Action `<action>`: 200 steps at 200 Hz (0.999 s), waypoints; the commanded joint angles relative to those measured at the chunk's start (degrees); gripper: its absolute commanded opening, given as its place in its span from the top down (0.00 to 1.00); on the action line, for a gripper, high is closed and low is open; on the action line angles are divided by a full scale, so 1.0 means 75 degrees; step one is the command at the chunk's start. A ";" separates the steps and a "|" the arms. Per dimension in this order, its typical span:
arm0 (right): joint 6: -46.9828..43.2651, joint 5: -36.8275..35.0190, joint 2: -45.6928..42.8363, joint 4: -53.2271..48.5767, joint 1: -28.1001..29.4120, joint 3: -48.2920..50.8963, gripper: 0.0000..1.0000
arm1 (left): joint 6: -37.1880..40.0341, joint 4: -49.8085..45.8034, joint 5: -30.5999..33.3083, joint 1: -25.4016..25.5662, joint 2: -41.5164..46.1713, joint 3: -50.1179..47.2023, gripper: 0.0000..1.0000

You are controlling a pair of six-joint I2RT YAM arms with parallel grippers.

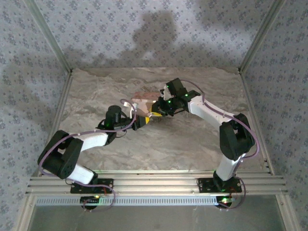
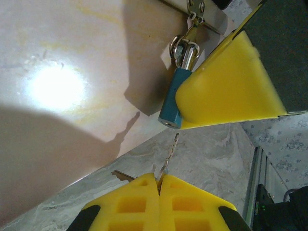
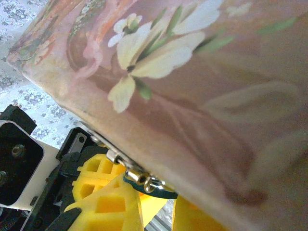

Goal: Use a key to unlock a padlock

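Top view, arms: the left pincer (image 1: 140, 120) and the right pincer (image 1: 160, 110) meet in the middle of the worktop (image 1: 202, 149), tips close together at the near edge of the pink box (image 1: 143, 99)
Top view, hard to make out: whatever sits between the tips is too small and dark to read from above, and only a fleck of yellow shows there
Left wrist view, left pincer (image 2: 158, 179): clenched, its two yellow fingers (image 2: 192, 204) pressed together along one seam and grasping the key (image 2: 171, 150); the thin blade sticks out ahead, and another toothed key piece sticks out beside the left finger
Left wrist view, padlock (image 2: 171, 103): dark blue, hanging by its shackle (image 2: 185, 48) from the metal hasp (image 2: 196, 10) at the box's edge, with its bottom end turned towards the key
Left wrist view, key tip: just beside the padlock's bottom end; whether the two touch cannot be told
Left wrist view, right pincer: one yellow finger (image 2: 226, 84) lies against the padlock's side and covers part of its body; the other finger is hidden behind it
Left wrist view, glare: a bright spot on the box face washes out the print
Right wrist view, box (image 3: 192, 72): its flowered face sits very near, blurred and cut off by the frame
Right wrist view, padlock (image 3: 156, 193): only a thin dark sliver shows under the hasp's silver knuckles (image 3: 131, 174)
Right wrist view, right pincer (image 3: 156, 211): clenched on the padlock, a yellow finger on either side of the sliver
Right wrist view, left edge: black and white arm parts (image 3: 19, 163), cut off
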State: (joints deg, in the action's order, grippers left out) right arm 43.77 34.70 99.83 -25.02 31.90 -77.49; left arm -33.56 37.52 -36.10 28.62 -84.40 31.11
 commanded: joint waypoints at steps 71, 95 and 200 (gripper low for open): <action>-0.0035 0.0085 -0.0321 0.0439 0.0044 -0.0018 1.00 | -0.0103 -0.0151 0.0482 0.0027 0.0155 0.0104 1.00; -0.0051 0.0051 -0.0271 0.0426 0.0037 -0.0015 1.00 | -0.0095 -0.0221 0.0518 -0.0007 0.0155 0.0060 1.00; -0.0743 -0.0430 -0.0190 0.0724 0.0114 0.0740 1.00 | 0.0042 -0.0672 0.0658 -0.0394 0.0477 -0.0533 1.00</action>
State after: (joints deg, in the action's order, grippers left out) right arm 41.67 33.80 99.66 -21.87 32.21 -74.89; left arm -34.57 34.59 -31.81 25.89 -83.13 28.56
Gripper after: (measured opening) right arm 0.051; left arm 0.039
